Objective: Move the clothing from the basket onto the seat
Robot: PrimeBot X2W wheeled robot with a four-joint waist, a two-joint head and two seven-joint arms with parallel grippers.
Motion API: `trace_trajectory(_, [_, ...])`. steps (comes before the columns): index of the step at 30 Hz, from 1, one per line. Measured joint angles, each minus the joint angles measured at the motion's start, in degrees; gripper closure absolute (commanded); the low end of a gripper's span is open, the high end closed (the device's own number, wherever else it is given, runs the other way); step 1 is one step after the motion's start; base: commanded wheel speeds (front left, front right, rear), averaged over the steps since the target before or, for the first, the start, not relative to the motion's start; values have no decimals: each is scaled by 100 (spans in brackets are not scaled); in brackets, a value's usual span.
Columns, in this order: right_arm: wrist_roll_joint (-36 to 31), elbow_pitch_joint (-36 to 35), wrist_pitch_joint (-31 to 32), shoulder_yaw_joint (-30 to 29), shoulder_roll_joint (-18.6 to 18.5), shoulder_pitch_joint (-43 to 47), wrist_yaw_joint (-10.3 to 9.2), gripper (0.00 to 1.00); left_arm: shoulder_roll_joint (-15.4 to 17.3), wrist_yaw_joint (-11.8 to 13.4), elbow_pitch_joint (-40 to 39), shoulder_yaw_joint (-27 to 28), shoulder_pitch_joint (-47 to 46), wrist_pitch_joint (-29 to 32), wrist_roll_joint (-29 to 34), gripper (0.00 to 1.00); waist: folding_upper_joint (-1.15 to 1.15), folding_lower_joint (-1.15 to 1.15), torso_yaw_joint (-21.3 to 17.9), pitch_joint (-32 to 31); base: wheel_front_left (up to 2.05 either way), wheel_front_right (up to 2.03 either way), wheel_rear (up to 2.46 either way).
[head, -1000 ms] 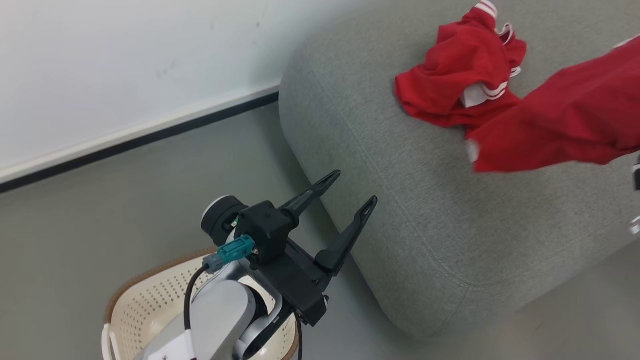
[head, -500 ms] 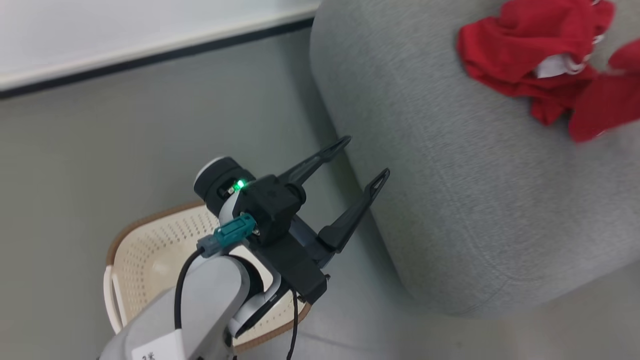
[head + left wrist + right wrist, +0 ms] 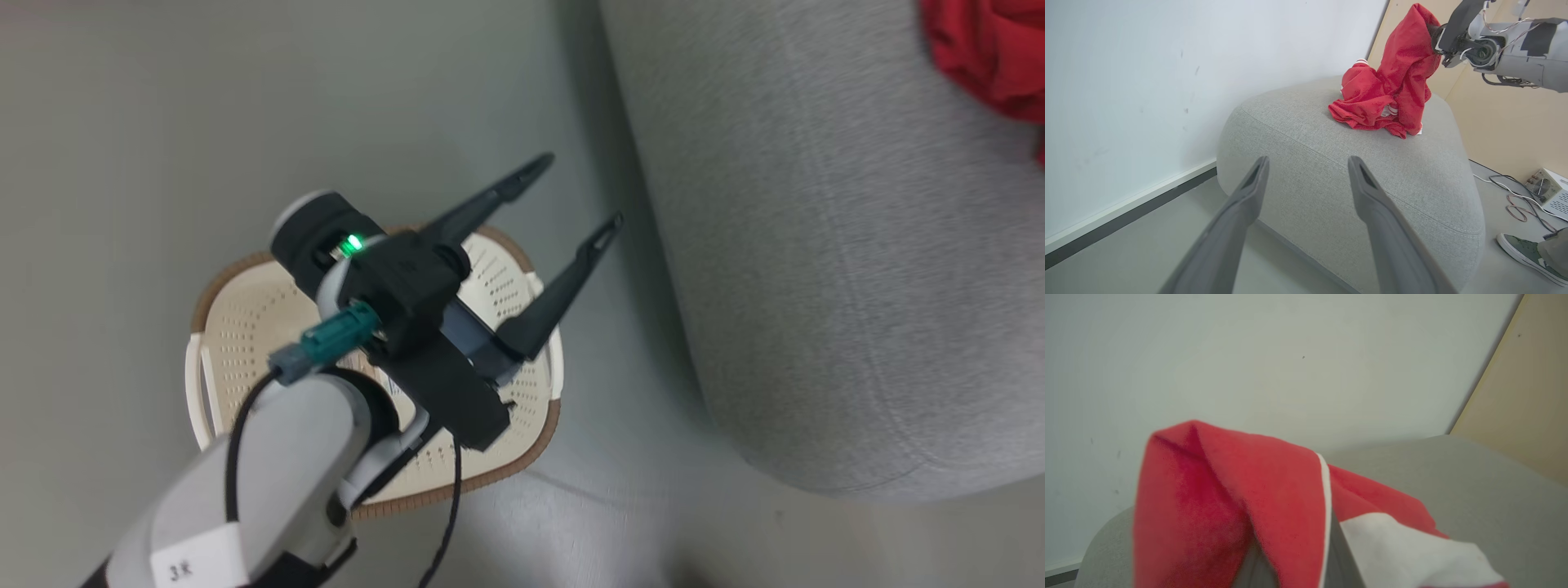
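One bright red soft fabric garment (image 3: 1408,61) hangs limp from my right jaws, clamped shut on its top fold. Its lower end drapes onto the far end of the big grey woven sofa seat (image 3: 1306,134), against a crumpled red garment with white striped trim (image 3: 1359,98). It's light, floppy cloth that sags and slips, so I judge a pinch on a bunched fold is the best hold. My left jaws stand wide open and empty above the cream perforated plastic basket (image 3: 237,327); I count two garments, one basket and one seat, and the basket looks empty, though my left arm (image 3: 269,457) hides part of it.
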Motion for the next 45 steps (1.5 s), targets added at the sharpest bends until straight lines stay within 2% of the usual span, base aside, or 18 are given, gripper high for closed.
trace_trajectory(1, [-12,68,98,53,20,-65,-19,18,30,0,-37,27,-46,27,7,0,0,0,31,82,0,0,0])
trace_trajectory(2, [-5,174,208,92,70,-121,-42,0,52,0,-53,58,-86,27,7,0,0,0,61,165,0,0,0])
trace_trajectory(7, [-109,778,723,537,504,-259,-98,0,121,-3,59,148,-173,18,7,0,1,1,193,516,0,0,0])
trace_trajectory(16, [-427,1367,1312,895,481,-574,-131,0,167,-12,320,256,-165,-193,-41,0,0,0,257,511,0,0,0])
trace_trajectory(28, [-428,1874,2070,1247,765,-626,227,0,137,-69,724,332,26,-469,-297,0,-1,-1,74,-148,0,0,0])
trace_trajectory(32, [-501,1862,2209,1451,689,-601,358,0,153,-108,826,398,203,-609,-386,0,-1,-2,11,-439,0,0,0])
trace_trajectory(37, [-670,1660,2257,1723,510,-494,414,0,158,-108,960,486,410,-753,-481,0,-1,-2,-64,-822,0,0,0])
trace_trajectory(41, [-701,1211,2036,1890,488,-341,421,0,170,-56,1039,586,589,-910,-504,0,-1,-2,-107,-1140,0,0,0])
trace_trajectory(45, [-647,461,1634,2230,479,70,421,0,187,0,1156,708,758,-1058,-561,0,-1,-2,-123,-1459,0,0,0])
